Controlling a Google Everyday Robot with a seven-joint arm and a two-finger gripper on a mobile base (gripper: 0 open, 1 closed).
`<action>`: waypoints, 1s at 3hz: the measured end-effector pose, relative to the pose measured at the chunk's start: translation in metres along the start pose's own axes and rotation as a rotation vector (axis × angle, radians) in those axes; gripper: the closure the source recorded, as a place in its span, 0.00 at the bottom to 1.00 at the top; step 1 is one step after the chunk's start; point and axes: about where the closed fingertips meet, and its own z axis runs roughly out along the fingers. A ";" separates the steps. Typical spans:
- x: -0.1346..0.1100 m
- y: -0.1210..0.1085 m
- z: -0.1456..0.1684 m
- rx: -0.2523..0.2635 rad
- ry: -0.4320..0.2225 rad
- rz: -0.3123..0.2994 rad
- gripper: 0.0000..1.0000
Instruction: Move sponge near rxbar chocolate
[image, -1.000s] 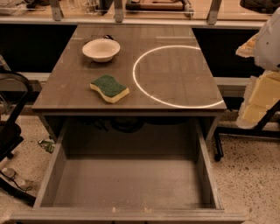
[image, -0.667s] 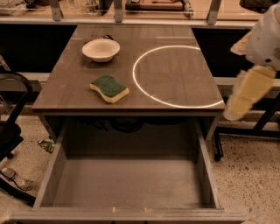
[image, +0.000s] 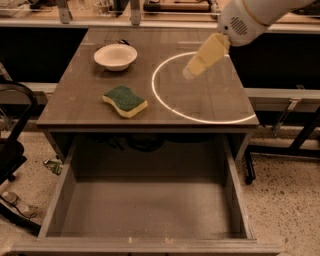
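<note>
Camera view: we look down on a grey-brown wood-grain table with a bright ring of light on its right half. Below the front edge a wide grey drawer stands pulled open. The floor is pale and speckled, with dark frames at both sides and a lit counter behind the table.

The wavy-edged sponge with green top and pale yellow body lies flat on the left half, just outside the ring. The round white bowl stands farther back. A small dark flat bar shows just behind the bowl; any label on it is too small to read.

The pale yellow gripper hangs above the ring's far arc, well apart from the sponge. We cannot tell whether it is open or closed.
</note>
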 end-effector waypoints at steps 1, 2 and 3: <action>-0.043 -0.006 0.011 0.043 -0.120 0.082 0.00; -0.054 -0.011 0.014 0.067 -0.161 0.092 0.00; -0.054 -0.011 0.014 0.067 -0.161 0.092 0.00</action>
